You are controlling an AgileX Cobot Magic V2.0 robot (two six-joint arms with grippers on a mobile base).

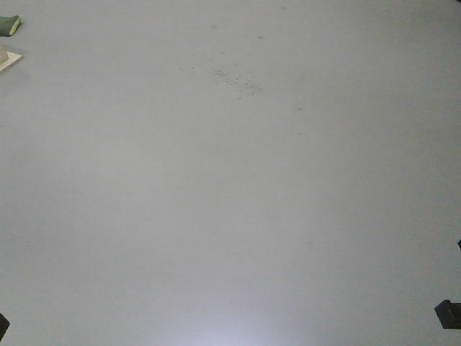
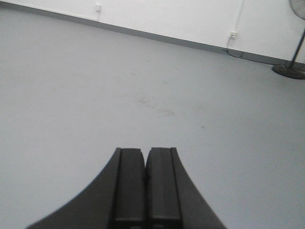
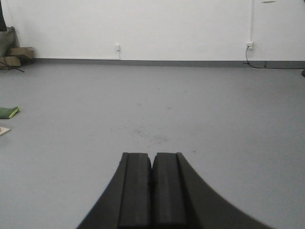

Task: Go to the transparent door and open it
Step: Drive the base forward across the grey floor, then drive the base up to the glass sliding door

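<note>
The transparent door is out of view in every frame. My left gripper is shut and empty, its black fingers pressed together over bare grey floor. My right gripper is also shut and empty, pointing across the grey floor toward a white wall. In the front view only dark bits of the robot show at the lower corners, one at the right edge.
A white wall with a grey skirting and sockets lies ahead. A green object and a flat beige piece lie on the floor at left. A fan base stands far right. Boxes sit at far left.
</note>
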